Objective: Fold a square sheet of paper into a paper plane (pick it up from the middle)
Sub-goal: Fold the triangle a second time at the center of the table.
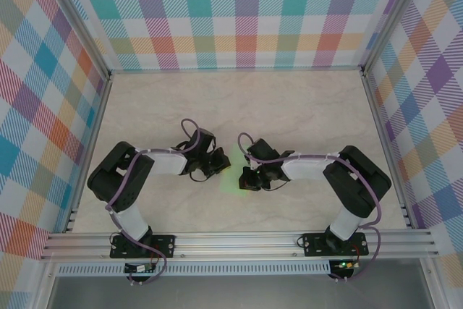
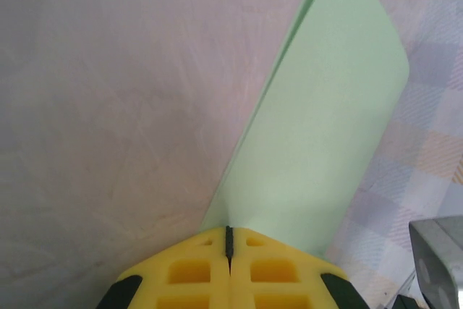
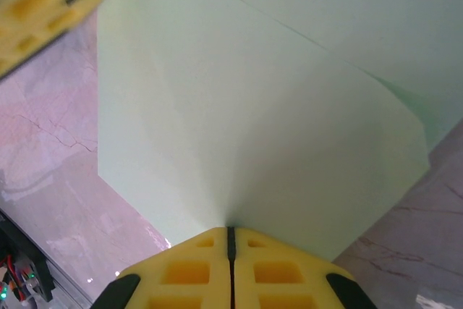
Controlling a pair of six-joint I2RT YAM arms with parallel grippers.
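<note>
Square sheet of paper is pinched by both the left pincer and right pincer.

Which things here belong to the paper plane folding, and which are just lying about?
Job: pale green paper; left hand and right hand, both pinching it.
Just there: table; checked walls; metal frame rail.
</note>
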